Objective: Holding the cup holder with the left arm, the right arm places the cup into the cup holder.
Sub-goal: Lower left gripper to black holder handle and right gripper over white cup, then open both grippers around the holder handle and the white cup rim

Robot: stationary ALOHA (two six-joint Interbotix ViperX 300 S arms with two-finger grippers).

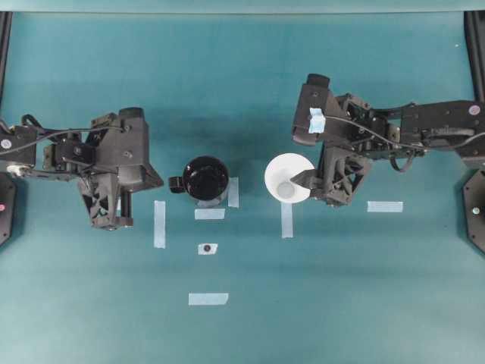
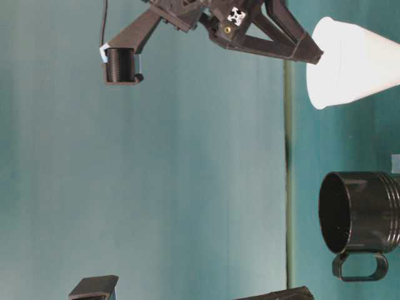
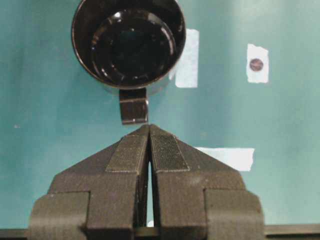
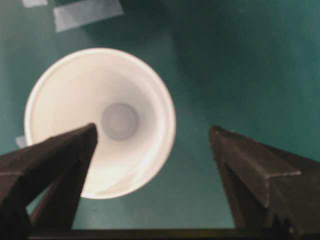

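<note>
Left gripper (image 3: 149, 131) jaws closed, empty, just short of the cup holder (image 1: 205, 179) handle. Right gripper (image 4: 152, 137) jaws wide open, one finger over the cup (image 1: 288, 177) rim, nothing gripped.

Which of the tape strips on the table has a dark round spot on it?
The small tape piece just below the cup holder. It alone carries a dark round dot; the other strips are plain and longer.

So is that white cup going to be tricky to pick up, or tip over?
The cup looks thin and paper-like, so probably light and easily crushed by a hard pinch. It stands on a small base under a wide flared rim, so a sideways nudge from the right gripper, whose jaws stand open around one wall, could tip it.
</note>
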